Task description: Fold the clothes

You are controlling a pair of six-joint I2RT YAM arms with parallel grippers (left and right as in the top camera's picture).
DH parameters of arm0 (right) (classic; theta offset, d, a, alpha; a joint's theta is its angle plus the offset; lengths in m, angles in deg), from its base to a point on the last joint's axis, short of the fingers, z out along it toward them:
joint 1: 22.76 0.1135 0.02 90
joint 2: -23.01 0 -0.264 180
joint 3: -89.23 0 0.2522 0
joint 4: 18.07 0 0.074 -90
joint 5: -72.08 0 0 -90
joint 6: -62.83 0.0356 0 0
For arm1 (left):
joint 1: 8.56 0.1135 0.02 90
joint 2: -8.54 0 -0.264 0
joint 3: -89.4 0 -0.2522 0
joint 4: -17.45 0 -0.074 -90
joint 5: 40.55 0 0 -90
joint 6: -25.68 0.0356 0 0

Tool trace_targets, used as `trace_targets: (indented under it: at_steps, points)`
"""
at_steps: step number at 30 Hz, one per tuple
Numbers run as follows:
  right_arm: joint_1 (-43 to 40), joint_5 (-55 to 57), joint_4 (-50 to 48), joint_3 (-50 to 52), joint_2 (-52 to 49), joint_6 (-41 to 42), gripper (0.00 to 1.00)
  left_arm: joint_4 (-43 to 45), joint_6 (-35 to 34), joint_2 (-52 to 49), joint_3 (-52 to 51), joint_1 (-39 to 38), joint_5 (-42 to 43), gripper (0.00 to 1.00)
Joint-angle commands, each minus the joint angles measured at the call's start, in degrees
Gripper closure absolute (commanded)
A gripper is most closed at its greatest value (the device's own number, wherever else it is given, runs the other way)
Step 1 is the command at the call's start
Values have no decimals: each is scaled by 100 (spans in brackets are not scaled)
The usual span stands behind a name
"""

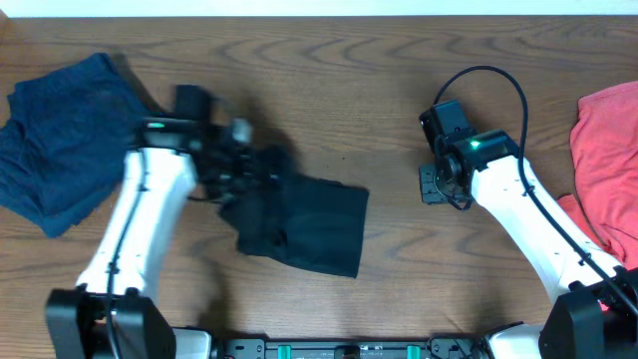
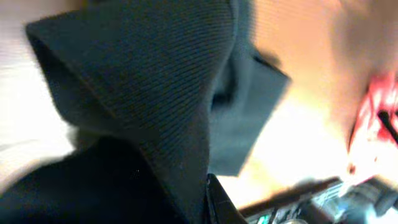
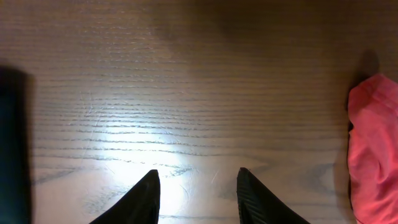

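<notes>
The black shirt (image 1: pixel 314 224) lies in the middle of the bench (image 1: pixel 399 80) as a rough, lumpy rectangle. It looks partly doubled over, but not into a neat, flat packet. The left gripper (image 1: pixel 244 165) is at the shirt's upper-left edge. In the left wrist view, dark ribbed fabric rises in a peak right against the camera, so the gripper appears to be clamped on a pinch of the shirt, though cloth hides the jaws themselves. The right gripper (image 3: pixel 198 172) hangs over bare wood, well apart from the shirt, with its fingers partly open and nothing between them. The navy garment (image 1: pixel 60 140) sits crumpled at the far left corner. The red garment (image 1: pixel 610 150) is heaped at the right edge, and neither arm is touching these two. As a judgement, the task is at an early-to-middle stage: one shirt is mid-fold and needs squaring off, and the other two look unfolded.
</notes>
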Motion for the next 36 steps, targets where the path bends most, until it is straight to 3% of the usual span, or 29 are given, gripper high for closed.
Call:
trace_targets:
  at_steps: [1, 7, 9, 11, 18, 24, 32, 36]
  points:
    - [-44, 74, 4, 2, 37, -81, 61, 238, -354, 52, 98, -918, 199, 94]
    - [-44, 72, 9, 2, 37, -92, 61, 728, -922, -15, 87, -2247, -1169, 91]
    - [-44, 72, 13, 2, 37, -92, 61, 748, -931, -105, 87, -2549, -1484, 83]
    - [-44, 70, 11, 2, 37, -92, 61, 782, -940, -214, 87, -2752, -1582, 78]
    - [-44, 50, 9, 2, 37, -92, 61, 1113, -1102, -564, 87, -3156, -1587, 77]
    - [-44, -256, -35, 2, 37, -264, 58, 975, -911, -240, 101, -2730, -1880, 78]
    - [114, -3834, -636, 9, 20, -2070, 50, 557, -896, 374, 94, -1316, -2719, 74]
    - [426, -4116, -837, 9, -111, -2074, 47, 568, -894, 219, -24, -920, -2717, 73]
